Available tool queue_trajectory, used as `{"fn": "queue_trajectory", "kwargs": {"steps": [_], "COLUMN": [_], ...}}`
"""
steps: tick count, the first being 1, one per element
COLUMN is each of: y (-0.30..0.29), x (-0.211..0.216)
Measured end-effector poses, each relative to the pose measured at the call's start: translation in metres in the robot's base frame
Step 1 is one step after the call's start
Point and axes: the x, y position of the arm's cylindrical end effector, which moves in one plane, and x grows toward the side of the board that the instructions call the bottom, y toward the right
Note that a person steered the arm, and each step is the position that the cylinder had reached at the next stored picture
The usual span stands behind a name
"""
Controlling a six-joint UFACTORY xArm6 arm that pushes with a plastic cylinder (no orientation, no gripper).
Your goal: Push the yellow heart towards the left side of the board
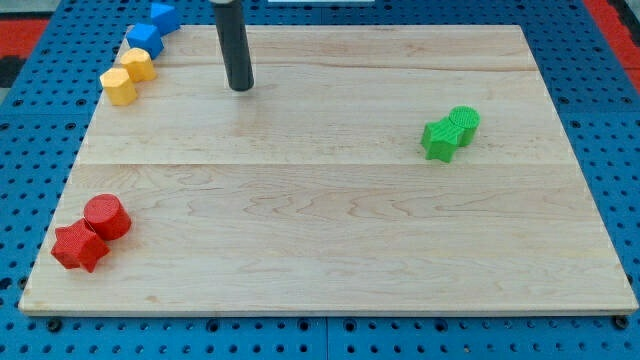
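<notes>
Two yellow blocks sit close together near the board's top left edge. The upper one looks like the yellow heart, and the lower one looks hexagonal. My tip [241, 88] rests on the board well to the right of both, about level with the lower yellow block and touching no block. The rod rises from it out of the view's top.
Two blue blocks [145, 38] [164, 15] continue the row up and right of the yellow ones, at the top left corner. A red cylinder [106, 216] and a red star [78, 246] sit at the bottom left. A green star [438, 139] and a green cylinder [464, 121] sit at the right. The wooden board [320, 230] lies on a blue pegboard.
</notes>
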Motion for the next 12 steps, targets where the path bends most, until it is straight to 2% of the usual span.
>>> {"fn": "queue_trajectory", "kwargs": {"steps": [1, 2, 8, 9, 11, 12], "y": [-0.007, -0.042, -0.077, -0.076, -0.094, -0.094], "x": [-0.067, -0.105, -0.101, -0.080, -0.079, -0.058]}}
